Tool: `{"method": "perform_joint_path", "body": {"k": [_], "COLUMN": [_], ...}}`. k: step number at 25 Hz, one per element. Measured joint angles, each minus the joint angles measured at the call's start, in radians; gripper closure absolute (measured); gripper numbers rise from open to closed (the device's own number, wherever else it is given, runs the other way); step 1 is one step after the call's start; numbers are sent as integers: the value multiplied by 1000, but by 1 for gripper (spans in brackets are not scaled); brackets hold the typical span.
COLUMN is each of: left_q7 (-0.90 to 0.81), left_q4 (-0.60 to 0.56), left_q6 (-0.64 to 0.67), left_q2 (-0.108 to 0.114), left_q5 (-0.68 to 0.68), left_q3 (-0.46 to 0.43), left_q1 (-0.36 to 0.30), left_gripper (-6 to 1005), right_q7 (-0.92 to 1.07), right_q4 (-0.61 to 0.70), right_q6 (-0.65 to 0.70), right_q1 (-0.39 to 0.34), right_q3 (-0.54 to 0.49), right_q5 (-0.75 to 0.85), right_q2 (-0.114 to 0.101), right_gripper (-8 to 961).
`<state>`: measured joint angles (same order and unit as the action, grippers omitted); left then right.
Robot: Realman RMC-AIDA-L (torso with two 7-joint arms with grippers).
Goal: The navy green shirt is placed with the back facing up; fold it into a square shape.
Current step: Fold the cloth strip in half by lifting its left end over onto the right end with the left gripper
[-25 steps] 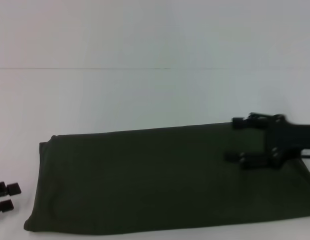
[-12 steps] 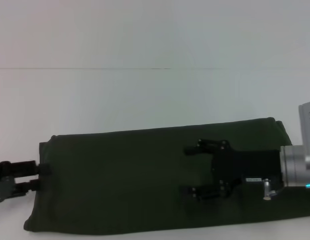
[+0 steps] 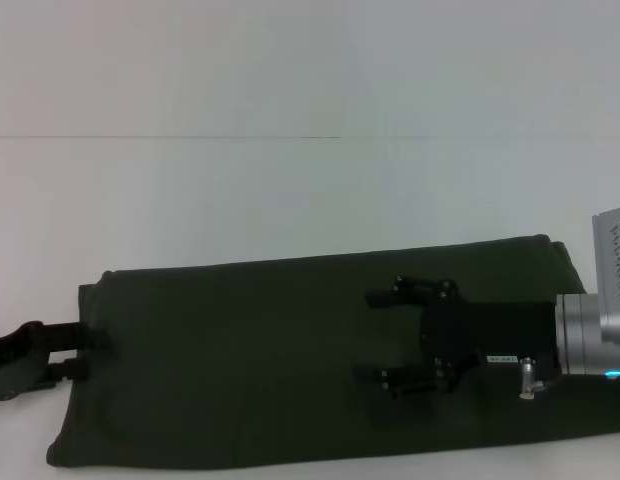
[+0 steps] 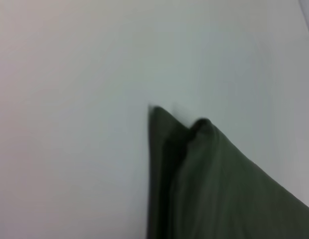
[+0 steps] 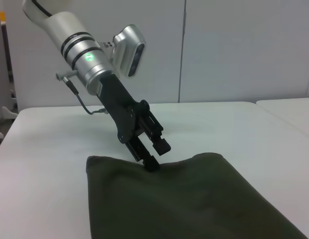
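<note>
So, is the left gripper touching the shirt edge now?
Touching: the right wrist view shows the left gripper fingertips pressed onto the navy green shirt edge.

Wide, smooth white counter (image 3: 240,190), bearing one thing only: large dark olive-green cotton shirt (image 3: 250,370), folded into a long flat band, spread lengthwise along the near edge.

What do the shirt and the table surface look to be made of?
The shirt: soft woven or knit cloth, likely cotton, matte olive; it folds and bunches at its edge, seen in the left wrist view. The table: smooth white top, possibly laminate or a covering; no texture shows.
</note>
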<state>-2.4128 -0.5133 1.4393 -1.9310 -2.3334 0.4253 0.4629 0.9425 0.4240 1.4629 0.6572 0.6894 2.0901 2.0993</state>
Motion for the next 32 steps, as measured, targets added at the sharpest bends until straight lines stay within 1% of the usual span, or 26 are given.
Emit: {"method": "perform_joint_path", "body": {"k": [6,11,14,29,32], "left_q7": [-5,-2,3,24,27], "left_q4": [-8,-19,-33,-33,-32], "left_q6": [-47,-40,-33,-64,-65], "left_q2": [2,12,14,7,5], "left_q5": [0,0,0,0,0], "left_q3": [-2,-1,4,9,9], "left_q1": [3,2,-2,-9,-11], "left_gripper": [334,306,289,205,205], "right_q7": [4,5,5,6,6], "right_q4": [-1,-1,-1,-1,-1], "right_q6": [-4,-4,-4,-4,-4], "right_q1": [0,0,-3,-7,-7], "right_q3": [0,-3,1,4,4], "right_q5": [-1,-3,-9,-10,-10], "right_q2": [1,-1,-1,-1,-1], "right_gripper": [18,17,17,26,26]}}
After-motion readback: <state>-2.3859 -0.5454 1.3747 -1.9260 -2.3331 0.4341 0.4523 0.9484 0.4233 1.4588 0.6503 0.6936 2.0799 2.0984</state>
